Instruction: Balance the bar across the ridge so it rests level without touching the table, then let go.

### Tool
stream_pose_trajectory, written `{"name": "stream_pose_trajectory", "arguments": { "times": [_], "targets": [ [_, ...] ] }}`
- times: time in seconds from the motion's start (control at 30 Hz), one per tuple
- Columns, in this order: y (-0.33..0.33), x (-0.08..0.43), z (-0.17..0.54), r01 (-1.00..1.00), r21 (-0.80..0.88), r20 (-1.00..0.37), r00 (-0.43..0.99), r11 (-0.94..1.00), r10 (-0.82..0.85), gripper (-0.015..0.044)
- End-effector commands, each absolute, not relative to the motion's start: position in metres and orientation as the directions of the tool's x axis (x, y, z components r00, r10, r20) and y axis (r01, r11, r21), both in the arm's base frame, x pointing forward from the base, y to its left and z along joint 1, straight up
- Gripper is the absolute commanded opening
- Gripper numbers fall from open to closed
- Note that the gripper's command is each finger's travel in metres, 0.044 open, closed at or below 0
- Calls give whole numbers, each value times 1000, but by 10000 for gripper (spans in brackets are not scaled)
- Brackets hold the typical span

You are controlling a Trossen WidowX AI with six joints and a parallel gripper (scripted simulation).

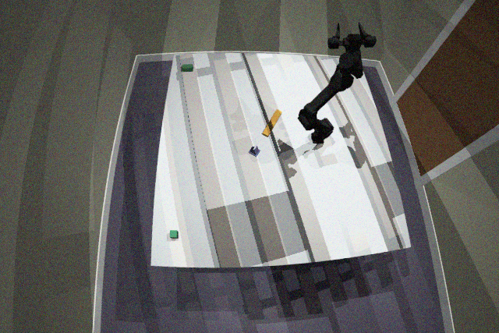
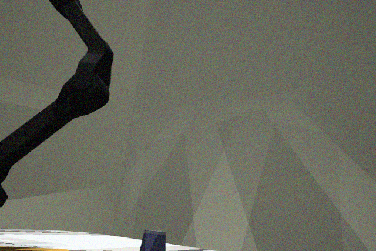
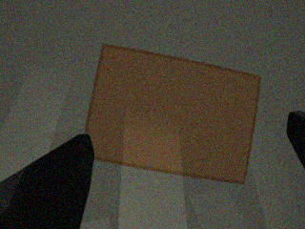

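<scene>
Jaws (image 1: pixel 348 31) apart, raised — bar (image 1: pixel 271 122) flat beside ridge (image 1: pixel 254 150).

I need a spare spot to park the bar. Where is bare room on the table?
Bare stretches: between the two green blocks along one edge, and the wide near end. Crowded: the middle, where bar, ridge and arm cluster.
</scene>
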State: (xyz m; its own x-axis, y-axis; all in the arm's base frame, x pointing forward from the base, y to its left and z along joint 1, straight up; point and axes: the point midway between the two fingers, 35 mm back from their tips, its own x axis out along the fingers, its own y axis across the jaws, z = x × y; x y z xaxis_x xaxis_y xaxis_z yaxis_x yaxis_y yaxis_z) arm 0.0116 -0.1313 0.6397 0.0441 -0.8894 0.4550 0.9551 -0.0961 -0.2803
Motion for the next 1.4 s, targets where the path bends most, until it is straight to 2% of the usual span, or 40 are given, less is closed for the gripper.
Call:
{"name": "stream_pose_trajectory", "arguments": {
  "times": [0.0,0.07,0.1,0.8,1.37],
  "targets": [
    [-132,11,639,955,-280,455,45,-95,-889,374],
    [-134,8,638,958,-274,452,49,-87,-891,321],
    [-136,5,637,959,-270,450,52,-81,-891,315],
    [-191,-31,600,979,-200,356,117,47,-927,315],
    [-251,-28,547,966,-198,196,205,166,-959,315]
  ]
}}
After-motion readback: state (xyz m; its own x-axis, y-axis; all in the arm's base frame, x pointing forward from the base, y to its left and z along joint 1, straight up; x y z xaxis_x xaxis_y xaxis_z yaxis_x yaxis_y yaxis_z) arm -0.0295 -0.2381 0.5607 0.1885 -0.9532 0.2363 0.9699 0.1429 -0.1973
